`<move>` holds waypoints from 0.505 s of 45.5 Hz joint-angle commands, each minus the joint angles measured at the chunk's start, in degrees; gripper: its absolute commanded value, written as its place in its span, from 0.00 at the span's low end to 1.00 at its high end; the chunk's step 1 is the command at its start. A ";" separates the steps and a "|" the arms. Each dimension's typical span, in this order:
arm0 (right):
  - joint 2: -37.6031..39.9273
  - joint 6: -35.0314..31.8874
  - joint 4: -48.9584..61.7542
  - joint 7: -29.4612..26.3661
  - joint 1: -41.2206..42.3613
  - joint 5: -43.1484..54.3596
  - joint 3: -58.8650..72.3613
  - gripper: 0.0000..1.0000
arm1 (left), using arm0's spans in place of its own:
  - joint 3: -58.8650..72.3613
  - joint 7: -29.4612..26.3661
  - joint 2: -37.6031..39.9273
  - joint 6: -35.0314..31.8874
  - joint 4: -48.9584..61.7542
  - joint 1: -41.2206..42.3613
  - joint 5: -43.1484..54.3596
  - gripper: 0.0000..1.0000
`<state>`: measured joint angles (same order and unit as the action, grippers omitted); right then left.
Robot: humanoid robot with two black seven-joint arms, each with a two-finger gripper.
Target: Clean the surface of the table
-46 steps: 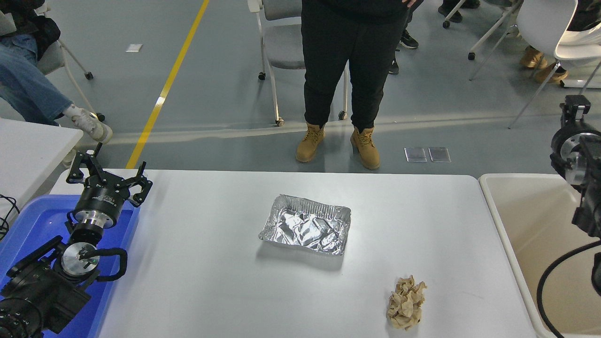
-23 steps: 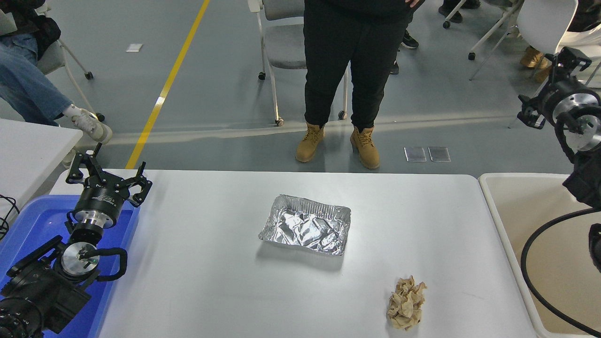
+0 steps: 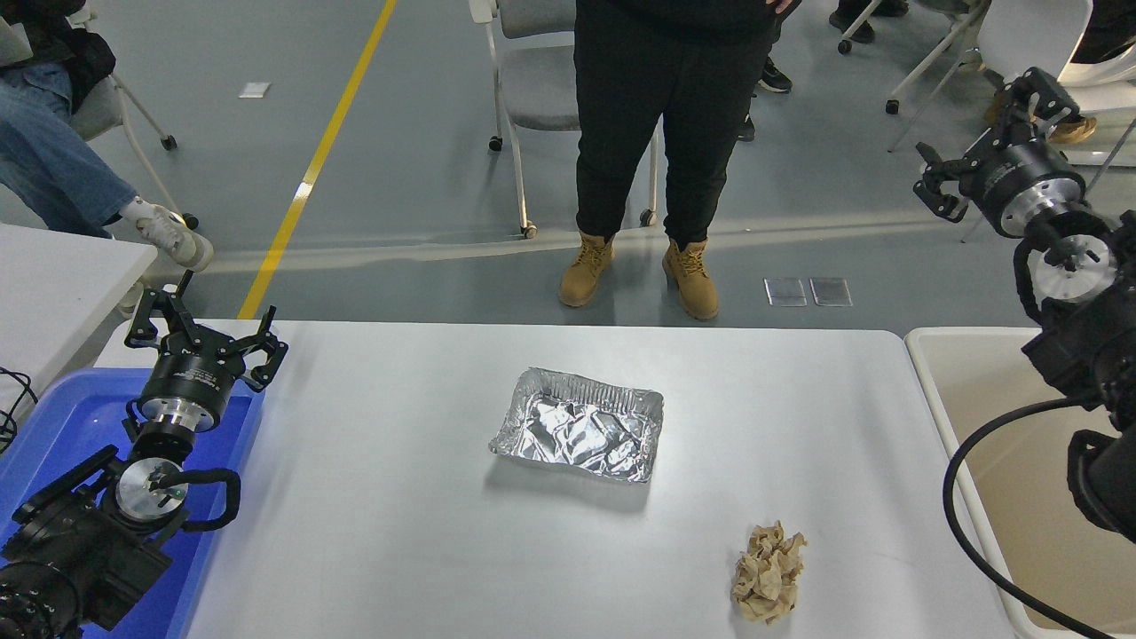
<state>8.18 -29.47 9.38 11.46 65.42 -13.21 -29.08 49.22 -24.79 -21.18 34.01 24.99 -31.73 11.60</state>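
Observation:
The table surface (image 3: 399, 541) is a wide white top filling the lower picture. A crumpled foil tray (image 3: 577, 426) lies near its middle. A wad of crumpled brown paper (image 3: 768, 572) rests near the front right. My right gripper (image 3: 976, 129) hangs high at the upper right, beyond the table's far right corner, open and holding nothing. The left gripper (image 3: 211, 311) is parked at the lower left over a blue bin, open and empty.
A blue bin (image 3: 44, 426) sits at the table's left end and a beige tub (image 3: 1003, 417) at its right end. A smaller white table (image 3: 62, 275) stands at the left. A person (image 3: 657, 133) stands at the far side, with chairs behind.
The right arm has risen and swung leftward from the right edge, bringing its gripper fully into view at the upper right. Left arm, tray and paper are unmoved.

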 commanded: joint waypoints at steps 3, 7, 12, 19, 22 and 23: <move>-3.44 -2.34 -0.06 3.13 -4.15 -0.15 -4.14 0.97 | 0.00 0.01 0.00 0.01 0.06 0.00 0.00 1.00; -3.79 -3.13 -0.06 4.27 -5.82 -0.15 -4.14 0.97 | 0.00 0.01 0.00 0.01 0.06 0.00 0.00 1.00; -3.79 -4.72 -0.06 5.33 -8.37 -0.15 -4.14 0.97 | 0.00 0.01 0.00 0.01 -0.03 0.00 0.00 1.00; -3.44 -6.47 -0.06 6.39 -10.48 -0.15 -4.06 0.97 | 0.00 0.01 0.00 0.01 -0.02 0.00 0.00 1.00; -3.44 -7.53 -0.06 6.91 -10.66 -0.15 -4.06 0.97 | 0.00 0.01 0.00 0.01 -0.02 0.00 0.00 1.00; -3.44 -7.88 -0.06 6.91 -10.75 -0.15 -4.06 0.97 | 0.00 0.01 0.00 -0.08 0.06 0.00 0.00 1.00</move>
<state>4.91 -34.29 9.32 16.55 57.34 -13.34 -32.81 49.22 -24.79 -21.18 34.00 25.00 -31.73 11.61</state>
